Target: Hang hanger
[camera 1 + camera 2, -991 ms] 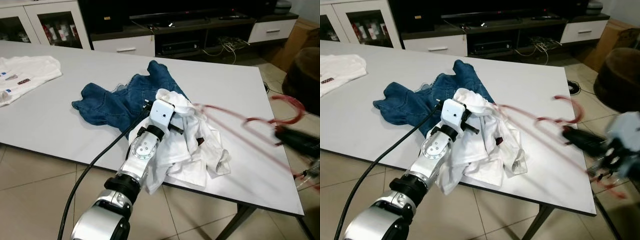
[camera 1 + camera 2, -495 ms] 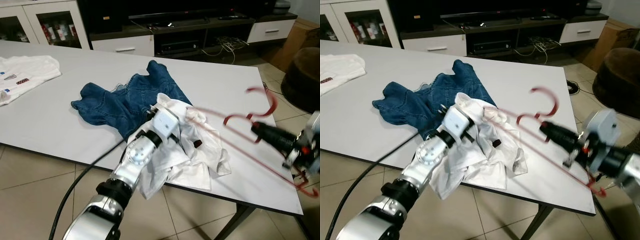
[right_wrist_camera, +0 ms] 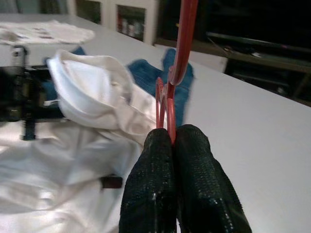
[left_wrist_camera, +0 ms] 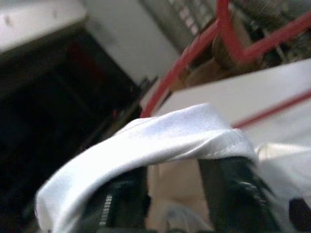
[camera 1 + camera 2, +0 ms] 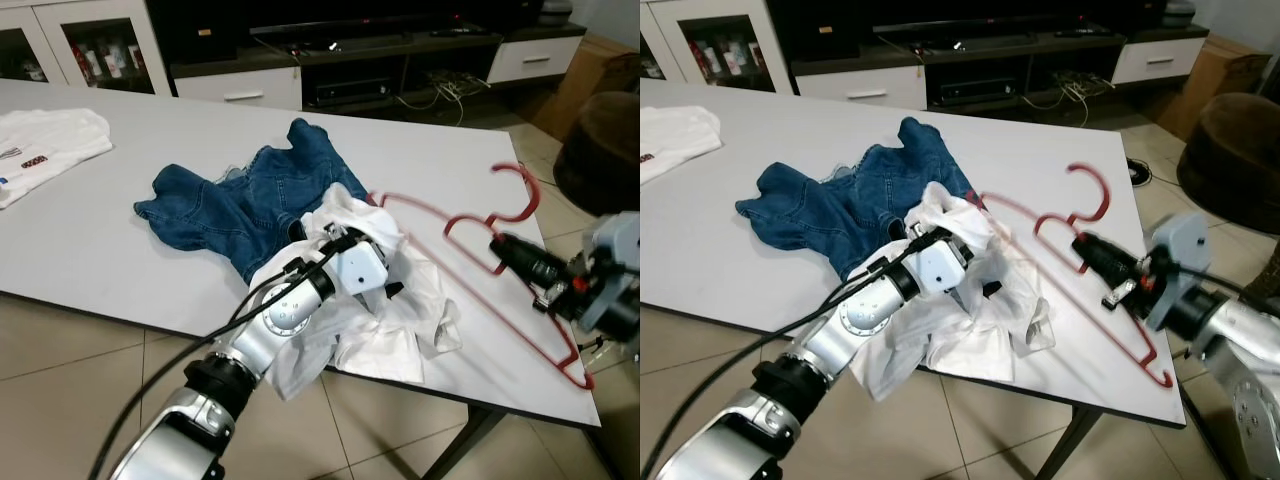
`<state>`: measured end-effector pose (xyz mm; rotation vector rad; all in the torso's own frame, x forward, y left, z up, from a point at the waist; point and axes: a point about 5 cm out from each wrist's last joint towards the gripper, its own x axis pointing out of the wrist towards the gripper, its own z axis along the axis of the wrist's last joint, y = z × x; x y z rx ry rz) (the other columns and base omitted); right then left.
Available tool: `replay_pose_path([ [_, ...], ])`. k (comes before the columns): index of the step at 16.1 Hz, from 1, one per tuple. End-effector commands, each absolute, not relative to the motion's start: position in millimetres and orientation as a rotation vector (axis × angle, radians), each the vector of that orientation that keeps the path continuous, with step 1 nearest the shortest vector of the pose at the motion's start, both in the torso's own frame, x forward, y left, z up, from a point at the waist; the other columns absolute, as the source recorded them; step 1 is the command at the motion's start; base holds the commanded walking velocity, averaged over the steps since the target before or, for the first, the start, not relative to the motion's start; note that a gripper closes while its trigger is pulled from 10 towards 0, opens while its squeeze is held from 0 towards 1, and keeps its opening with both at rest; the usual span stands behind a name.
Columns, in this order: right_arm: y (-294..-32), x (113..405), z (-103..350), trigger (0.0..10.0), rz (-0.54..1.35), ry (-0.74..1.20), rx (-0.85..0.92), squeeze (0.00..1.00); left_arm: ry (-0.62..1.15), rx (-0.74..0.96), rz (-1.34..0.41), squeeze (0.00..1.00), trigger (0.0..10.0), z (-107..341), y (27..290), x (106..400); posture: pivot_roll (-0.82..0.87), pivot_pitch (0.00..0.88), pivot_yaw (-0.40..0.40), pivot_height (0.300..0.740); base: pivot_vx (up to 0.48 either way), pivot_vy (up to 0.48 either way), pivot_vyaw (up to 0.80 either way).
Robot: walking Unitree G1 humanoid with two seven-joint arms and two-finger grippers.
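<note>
The two head cameras look forward and down from above the near edge of the tabletop (image 5: 120, 240), sharing nearly the whole scene, the right eye's picture offset slightly. Toward 12 o'clock both take in the TV cabinet (image 5: 970, 60). The left wrist camera sits very close behind white cloth (image 4: 160, 136). The right wrist camera looks along its closed fingers (image 3: 160, 184) across the tabletop toward the same cloth.

You could not see the left gripper (image 5: 385, 290) fingertips; the white shirt (image 5: 420, 300) covered them. The red hanger (image 5: 470, 270) was beside that shirt.
</note>
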<state>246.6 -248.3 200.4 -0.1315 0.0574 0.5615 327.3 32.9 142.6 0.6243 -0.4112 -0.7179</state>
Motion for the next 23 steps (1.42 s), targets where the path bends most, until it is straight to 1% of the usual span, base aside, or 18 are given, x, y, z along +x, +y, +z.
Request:
replay_pose_path([
  [1, -251, 248, 200, 10.0, 0.536, 0.062, -0.129, 0.00, -0.301, 0.531, -0.680, 0.92, 10.0, 135, 40, 332, -0.04, 0.043, 0.011, 0.740, 0.000, 0.000, 0.00],
  [2, -252, 249, 200, 10.0, 0.518, 0.063, -0.132, 0.00, -0.193, 0.334, -0.636, 0.00, 10.0, 133, 47, 338, -0.04, 0.041, 0.013, 0.740, 0.000, 0.000, 0.00],
  [3, -254, 250, 199, 10.0, 0.496, 0.065, -0.130, 0.00, -0.069, 0.085, -0.589, 0.00, 10.0, 131, 57, 346, -0.04, 0.039, 0.012, 0.740, 0.000, 0.000, 0.00],
  [4, -255, 251, 199, 10.0, 0.493, 0.066, -0.129, 0.00, -0.049, 0.040, -0.585, 0.00, 10.0, 131, 60, 347, -0.04, 0.039, 0.012, 0.740, 0.000, 0.000, 0.00],
  [5, -255, 251, 198, 10.0, 0.491, 0.067, -0.130, 0.00, 0.066, -0.123, -0.660, 0.00, 10.0, 125, 61, 344, -0.04, 0.038, 0.013, 0.740, 0.000, 0.000, 0.00],
  [6, -255, 252, 198, 10.0, 0.489, 0.066, -0.130, 0.00, 0.137, -0.226, -0.772, 0.00, 10.0, 121, 59, 336, -0.04, 0.037, 0.013, 0.740, 0.000, 0.000, 0.00],
  [8, -254, 254, 197, 10.0, 0.487, 0.064, -0.129, 0.00, 0.162, -0.219, -0.821, 0.00, 10.0, 117, 64, 330, -0.04, 0.036, 0.015, 0.740, 0.000, 0.000, 0.00],
  [9, -253, 254, 197, 10.0, 0.486, 0.063, -0.127, 0.00, 0.136, -0.147, -0.829, 0.09, 10.0, 117, 66, 328, -0.04, 0.036, 0.014, 0.740, 0.000, 0.000, 0.00],
  [10, -253, 254, 197, 10.0, 0.485, 0.063, -0.126, 0.00, 0.119, -0.111, -0.836, 0.36, 10.0, 118, 68, 327, -0.04, 0.036, 0.014, 0.740, 0.000, 0.000, 0.00],
  [11, -252, 254, 197, 10.0, 0.486, 0.063, -0.125, 0.00, 0.112, -0.106, -0.838, 1.00, 10.0, 119, 70, 327, -0.04, 0.036, 0.014, 0.740, 0.000, 0.000, 0.00],
  [15, -252, 254, 196, 10.0, 0.485, 0.063, -0.122, 0.00, 0.035, -0.154, -0.925, 1.00, 10.0, 141, 85, 314, -0.03, 0.037, 0.013, 0.740, 0.000, 0.000, 0.00],
  [17, -253, 251, 199, 10.0, 0.492, 0.059, -0.120, 0.00, 0.021, 0.004, -0.974, 1.00, 10.0, 141, 90, 307, -0.03, 0.039, 0.012, 0.740, 0.000, 0.000, 0.00],
  [18, -250, 245, 204, 10.0, 0.544, 0.042, -0.110, 0.00, 0.027, 0.117, -0.952, 1.00, 10.0, 138, 98, 308, -0.02, 0.040, 0.010, 0.740, 0.000, 0.000, 0.00],
  [19, -246, 240, 209, 10.0, 0.592, 0.022, -0.104, 0.00, 0.035, 0.146, -0.930, 1.00, 10.0, 138, 102, 310, -0.02, 0.041, 0.010, 0.740, 0.000, 0.000, 0.00],
  [20, -240, 234, 221, 10.0, 0.646, -0.032, -0.070, 0.00, 0.052, 0.228, -0.872, 1.00, 10.0, 136, 111, 314, -0.03, 0.041, 0.011, 0.740, 0.000, 0.000, 0.00],
  [21, -240, 235, 224, 10.0, 0.635, -0.045, -0.057, 0.00, 0.063, 0.328, -0.857, 1.00, 10.0, 133, 115, 316, -0.03, 0.042, 0.012, 0.740, 0.000, 0.000, 0.00],
  [22, -240, 236, 224, 10.0, 0.634, -0.045, -0.057, 0.00, 0.068, 0.366, -0.850, 1.00, 10.0, 132, 117, 316, -0.03, 0.042, 0.012, 0.740, 0.000, 0.000, 0.00],
  [23, -238, 235, 224, 10.0, 0.638, -0.042, -0.063, 0.00, 0.079, 0.399, -0.825, 0.85, 10.0, 131, 123, 319, -0.03, 0.043, 0.012, 0.740, 0.000, 0.000, 0.00],
])
